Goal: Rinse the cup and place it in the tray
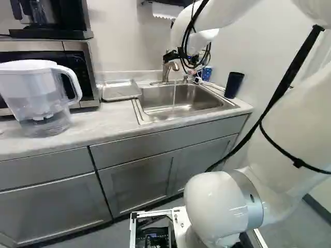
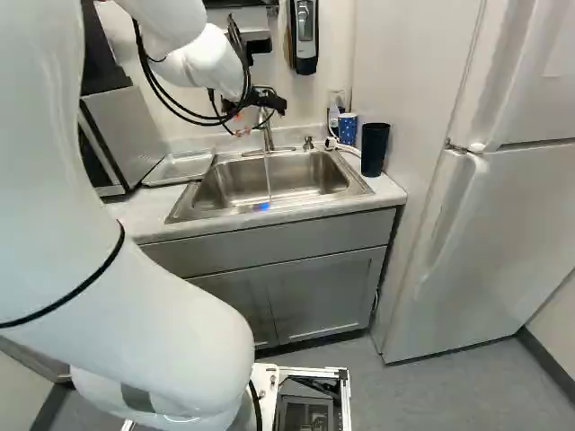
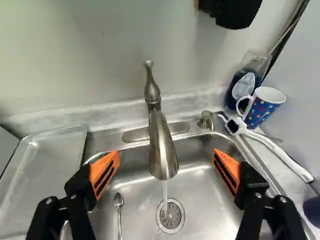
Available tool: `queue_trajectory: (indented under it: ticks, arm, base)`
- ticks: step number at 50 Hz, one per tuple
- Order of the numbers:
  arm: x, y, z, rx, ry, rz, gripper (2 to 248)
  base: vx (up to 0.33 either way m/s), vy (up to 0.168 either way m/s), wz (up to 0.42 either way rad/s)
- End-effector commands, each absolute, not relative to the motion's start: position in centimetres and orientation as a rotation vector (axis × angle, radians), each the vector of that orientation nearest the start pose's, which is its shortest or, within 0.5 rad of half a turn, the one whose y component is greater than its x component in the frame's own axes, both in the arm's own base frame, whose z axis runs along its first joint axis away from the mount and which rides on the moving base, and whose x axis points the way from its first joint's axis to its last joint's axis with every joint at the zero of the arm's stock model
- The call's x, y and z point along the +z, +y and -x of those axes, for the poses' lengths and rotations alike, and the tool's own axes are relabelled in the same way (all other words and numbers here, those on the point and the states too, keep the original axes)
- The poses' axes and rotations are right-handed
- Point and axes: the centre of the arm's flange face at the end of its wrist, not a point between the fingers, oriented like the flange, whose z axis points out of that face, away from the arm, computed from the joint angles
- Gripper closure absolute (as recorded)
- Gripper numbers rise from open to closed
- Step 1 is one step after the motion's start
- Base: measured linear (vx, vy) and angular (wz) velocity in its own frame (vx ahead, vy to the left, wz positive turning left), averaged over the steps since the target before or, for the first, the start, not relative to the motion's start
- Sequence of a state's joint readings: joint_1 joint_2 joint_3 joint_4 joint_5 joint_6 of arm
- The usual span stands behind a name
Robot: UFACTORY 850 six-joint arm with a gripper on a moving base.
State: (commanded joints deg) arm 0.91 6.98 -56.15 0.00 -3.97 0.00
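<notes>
Grey cabinets (image 1: 134, 186) are topped w/ a pale bench (image 1: 108, 124), backed by a white wall (image 1: 126, 36). In R base view, white fridge (image 2: 494, 242) is seen far R; grey floor (image 2: 449, 386), edged w/ dark skirting (image 2: 548, 361), btm R.

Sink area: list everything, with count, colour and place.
Sink: one, silver, in counter
Counter: one, pale, over cabinets
Cabinets: several, grey, under counter
Faucet: one, silver, behind sink, running
Knob: one, silver, beside faucet
Drain: one, silver, in sink
Spoon: one, silver, in sink
Tray: one, silver, on counter
Brush: one, white, beside sink
Cup: one, blue, behind brush
Bottle: one, blue, beside cup
Fridge: one, white, beside counter
Tumbler: one, dark, near fridge
Dispenser: one, black, on wall
Pitcher: one, clear, on counter
Microwave: one, silver, behind pitcher
Coffee machine: one, black, on microwave
Arm: one, white, over sink
Gripper: one, black-orange, open, over sink
</notes>
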Motion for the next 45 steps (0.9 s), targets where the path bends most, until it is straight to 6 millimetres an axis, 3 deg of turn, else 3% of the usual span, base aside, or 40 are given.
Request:
queue_trajectory:
  ticks: [14, 45]
  arm:
    - [63.5, 0.9, -45.6, -1.342, -0.029, 2.831, 3]
    - [61.5, 0.9, -43.2, -0.871, -0.031, 3.012, 3]
  base:
    - [0.000, 0.000, 0.000]
    - [0.000, 0.000, 0.000]
